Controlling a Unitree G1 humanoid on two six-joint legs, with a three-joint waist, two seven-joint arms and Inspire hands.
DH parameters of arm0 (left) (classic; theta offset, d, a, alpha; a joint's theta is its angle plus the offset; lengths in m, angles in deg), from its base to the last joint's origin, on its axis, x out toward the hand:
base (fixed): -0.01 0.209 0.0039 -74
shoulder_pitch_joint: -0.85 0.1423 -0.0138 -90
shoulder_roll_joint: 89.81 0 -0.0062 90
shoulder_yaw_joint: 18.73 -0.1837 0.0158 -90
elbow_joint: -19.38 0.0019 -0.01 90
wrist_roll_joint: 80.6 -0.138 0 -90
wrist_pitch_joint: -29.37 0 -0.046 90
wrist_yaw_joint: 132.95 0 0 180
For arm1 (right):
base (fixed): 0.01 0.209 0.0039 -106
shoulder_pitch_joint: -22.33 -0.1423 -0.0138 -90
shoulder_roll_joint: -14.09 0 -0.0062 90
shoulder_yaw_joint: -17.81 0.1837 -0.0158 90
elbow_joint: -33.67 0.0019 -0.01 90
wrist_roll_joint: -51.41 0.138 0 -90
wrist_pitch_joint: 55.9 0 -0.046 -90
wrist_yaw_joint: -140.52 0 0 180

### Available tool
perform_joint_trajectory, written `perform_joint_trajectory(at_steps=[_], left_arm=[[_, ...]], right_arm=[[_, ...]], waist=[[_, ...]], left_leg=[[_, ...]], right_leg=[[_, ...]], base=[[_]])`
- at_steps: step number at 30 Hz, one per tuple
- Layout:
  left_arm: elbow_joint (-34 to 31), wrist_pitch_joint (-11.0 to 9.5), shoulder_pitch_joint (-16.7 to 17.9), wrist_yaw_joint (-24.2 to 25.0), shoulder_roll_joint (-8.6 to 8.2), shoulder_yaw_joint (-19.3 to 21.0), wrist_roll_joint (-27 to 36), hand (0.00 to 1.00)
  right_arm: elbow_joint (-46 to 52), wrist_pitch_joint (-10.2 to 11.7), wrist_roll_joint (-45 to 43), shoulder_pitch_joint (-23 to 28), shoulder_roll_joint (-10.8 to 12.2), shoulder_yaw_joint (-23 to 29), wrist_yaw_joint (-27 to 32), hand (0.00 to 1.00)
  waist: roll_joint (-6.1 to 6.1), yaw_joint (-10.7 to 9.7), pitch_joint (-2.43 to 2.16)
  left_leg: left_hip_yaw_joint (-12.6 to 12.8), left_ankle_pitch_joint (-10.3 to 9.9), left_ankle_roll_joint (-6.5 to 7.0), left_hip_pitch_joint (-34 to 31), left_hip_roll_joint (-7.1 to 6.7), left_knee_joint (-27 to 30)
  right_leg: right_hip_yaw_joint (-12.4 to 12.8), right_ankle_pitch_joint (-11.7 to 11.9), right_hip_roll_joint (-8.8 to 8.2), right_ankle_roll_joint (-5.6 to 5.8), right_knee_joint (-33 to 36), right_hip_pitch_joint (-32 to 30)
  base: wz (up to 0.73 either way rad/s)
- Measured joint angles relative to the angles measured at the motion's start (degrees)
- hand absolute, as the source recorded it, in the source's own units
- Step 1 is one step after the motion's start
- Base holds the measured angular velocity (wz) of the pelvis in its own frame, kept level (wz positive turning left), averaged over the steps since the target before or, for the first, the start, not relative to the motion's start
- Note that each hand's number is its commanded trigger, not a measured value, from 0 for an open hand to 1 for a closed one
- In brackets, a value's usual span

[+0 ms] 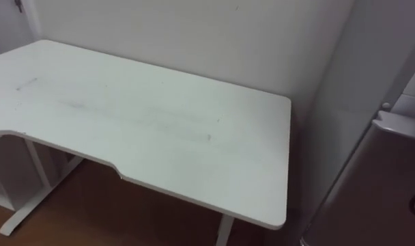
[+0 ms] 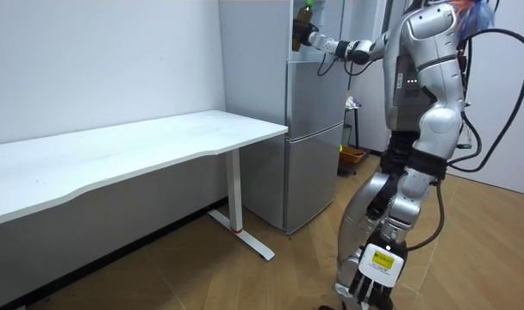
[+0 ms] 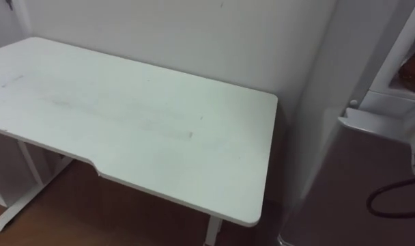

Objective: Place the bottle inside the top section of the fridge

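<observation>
Desk: wide white flat-topped desk on white metal legs [image 1: 146, 123], bare, set against the pale wall [image 1: 194, 34]; right end just beside the fridge, narrow gap between.
Fridge: tall grey three-door metal fridge [image 2: 315, 138], right of the desk; two lower doors [image 1: 392, 184] closed, white inner ledge [image 1: 409, 109] showing above them, so upper compartment [image 2: 329, 30] judged open.
Bottle: small green-topped bottle [image 2: 307, 9], held at the front of the upper compartment, towards its left side; long axis about upright, green end up.
Right hand: dark five-fingered right hand [image 2: 303, 36] directly below the green top, fingers seemingly wrapped round the bottle's body, though small in the room view; arm reaching level from the shoulder.
Relation for the move: shelf space straight ahead of the hand; short push inward, then release, judged enough.
Open room: compartment's left wall close to the hand; more freedom towards the room view's right.
Stance: upright on the wooden floor [image 2: 288, 275] before the fridge, at the room view's right.
</observation>
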Motion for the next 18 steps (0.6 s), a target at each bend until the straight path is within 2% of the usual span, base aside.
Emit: perform_joint_trajectory(at_steps=[1, 2, 8, 13, 18], left_arm=[[0.0, 0.0, -0.3, 0.0, 0.06, -0.8, 0.2, 0.00], [0.0, 0.0, -0.5, 0.0, 0.06, -1.1, 0.9, 0.00], [-0.4, 0.0, -0.7, 0.0, 0.35, -3.5, 2.2, 0.00], [-0.5, 0.0, -1.6, 0.0, 0.35, -4.1, 2.2, 0.00], [-0.4, 0.1, -1.9, 0.0, 0.86, -4.1, 2.2, 0.00]], right_arm=[[-1.1, 0.7, -0.5, 0.0, 0.0, -0.1, -0.4, 0.30], [-1.5, 1.0, -0.7, 0.0, 0.0, -0.1, -0.5, 0.00], [-3.9, 3.0, -0.7, 0.0, 0.0, 0.0, -3.9, 0.00], [-7.0, 1.4, -0.8, 0.0, 0.7, -0.7, -6.4, 0.00], [-6.5, 1.4, -2.9, 0.0, 0.6, -1.2, -8.2, 0.00]], waist=[[0.14, 0.3, 0.13], [0.01, 0.5, 0.05], [0.02, 0.7, 0.10], [0.13, 0.9, 0.20], [0.29, 0.9, 0.17]], left_leg=[[0.0, 0.1, -0.06, -0.1, 0.07, 0.0], [0.0, 0.1, -0.09, -0.1, 0.12, 0.0], [0.1, 0.5, -0.62, -0.9, 0.73, 0.2], [0.1, 0.9, -0.98, -1.4, 1.05, 0.1], [0.4, 1.1, -1.19, -1.8, 1.36, -0.1]], right_leg=[[0.0, 0.0, 0.06, -0.08, 0.1, -0.1], [0.0, 0.0, 0.06, -0.13, 0.1, -0.2], [-0.2, 0.1, 0.21, -0.84, 0.2, -0.5], [-0.6, -0.1, 0.30, -1.22, 0.3, -1.1], [-0.6, 0.0, 0.41, -1.57, 0.6, -1.8]], base=[[0.00], [0.00], [0.00], [0.00], [-0.03]])
